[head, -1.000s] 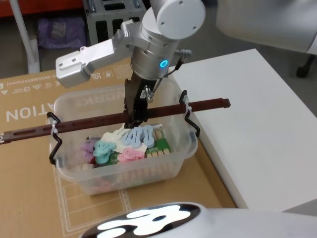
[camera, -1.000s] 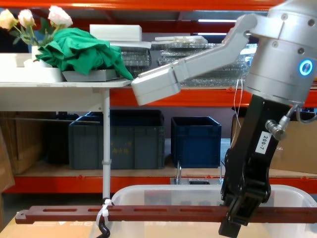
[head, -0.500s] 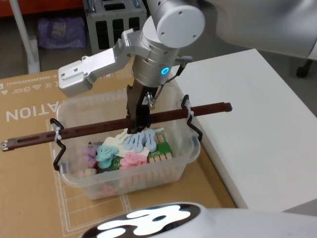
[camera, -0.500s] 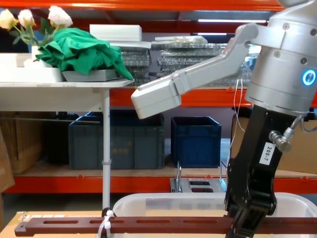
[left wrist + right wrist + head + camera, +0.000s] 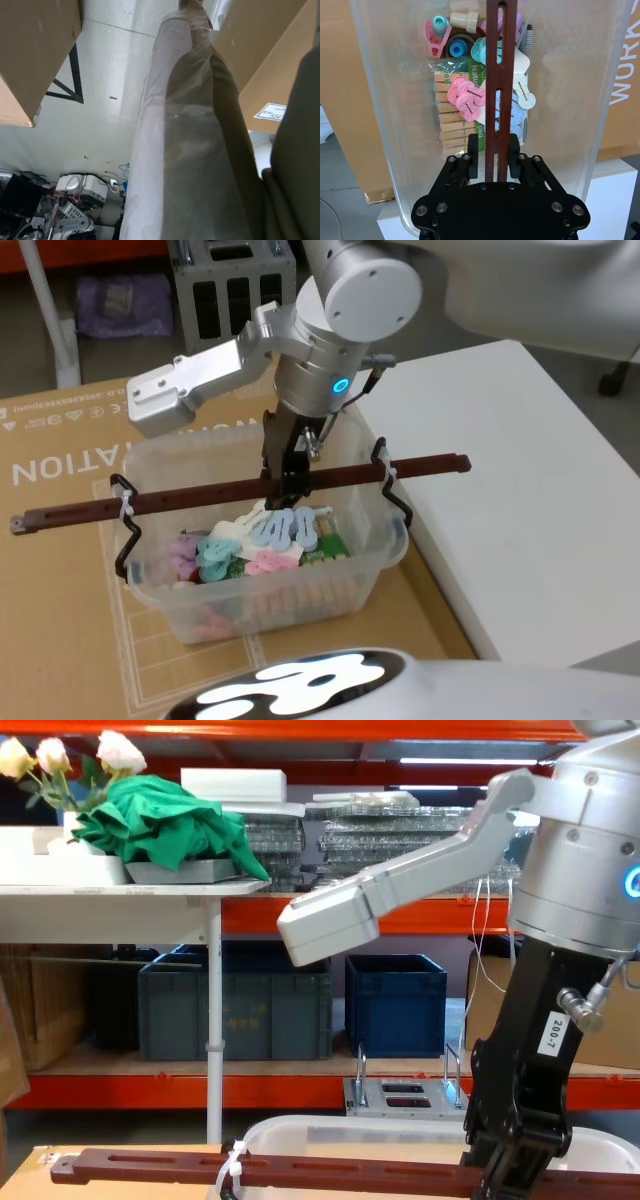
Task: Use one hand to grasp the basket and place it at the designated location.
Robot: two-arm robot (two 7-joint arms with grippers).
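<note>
Right gripper (image 5: 290,472) clamps basket (image 5: 385,555) bar (image 5: 200,500) (pegs (image 5: 272,533) inside), over cardboard (image 5: 60,640).

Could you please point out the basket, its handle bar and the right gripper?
basket (image 5: 375,565), head view, front right wall.
handle bar (image 5: 200,498), head view, left stretch.
right gripper (image 5: 493,150), right wrist view, midway between fingertips.

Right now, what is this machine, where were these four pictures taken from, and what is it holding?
It is a two-armed robot. One picture looks down from its head, one looks forward from its chest, and one comes from each wrist. Its right gripper, the black claw under the silver arm, is shut on the brown bar that serves as the handle of a clear plastic basket. The basket holds coloured clips and wooden pegs. It is over brown cardboard, beside a white table.
</note>
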